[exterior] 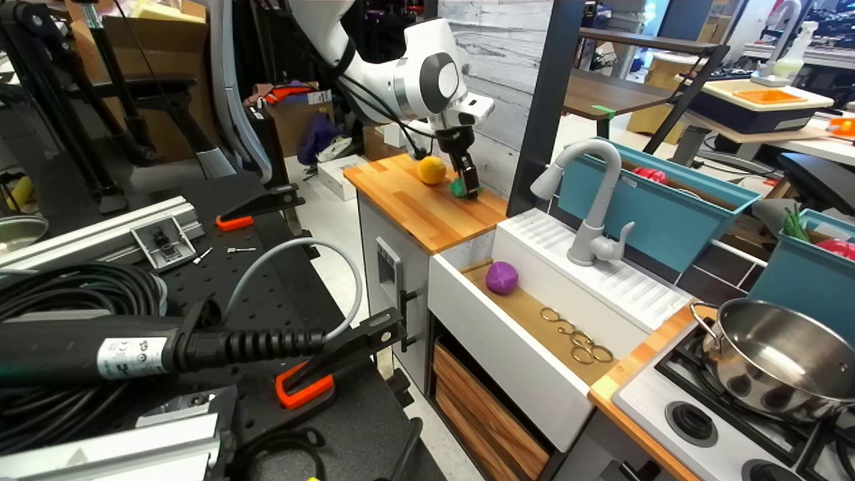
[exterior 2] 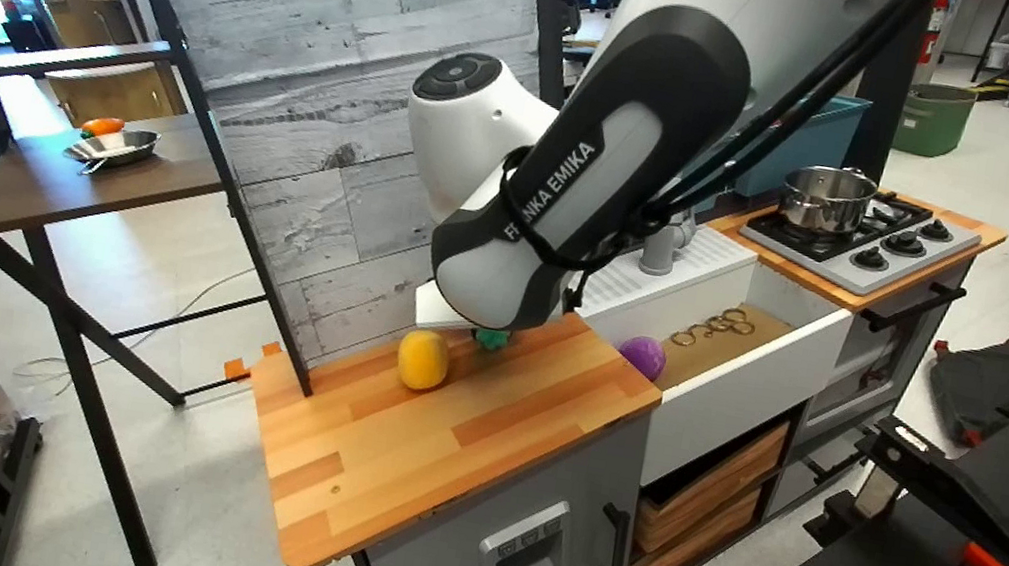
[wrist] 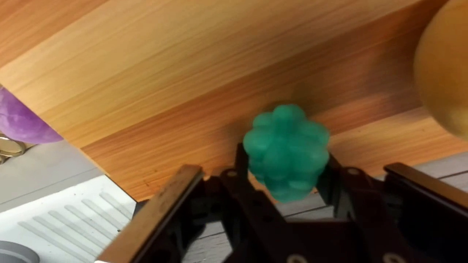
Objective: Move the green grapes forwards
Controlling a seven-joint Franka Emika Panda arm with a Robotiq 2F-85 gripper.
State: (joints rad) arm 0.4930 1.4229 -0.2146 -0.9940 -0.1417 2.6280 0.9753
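The green grapes, a small lumpy teal-green cluster, lie between my fingers in the wrist view (wrist: 287, 153). They show partly beside the fingers in an exterior view (exterior: 457, 188), and partly below the arm in an exterior view (exterior 2: 491, 339). They are near the back of the wooden counter (exterior: 434, 217), by the grey plank wall. My gripper (wrist: 286, 166) points down with a finger on each side of the grapes and is still closing on them. I cannot tell if they touch the counter or hang just above it. In an exterior view the arm hides the fingers.
A yellow-orange round fruit (exterior: 431, 170) stands on the counter close beside the grapes, at the right edge of the wrist view (wrist: 444, 69). The white sink (exterior: 507, 354) adjoins the counter and holds a purple piece (exterior: 501, 278) and metal rings (exterior: 582, 347). The plank wall (exterior 2: 329, 114) rises behind.
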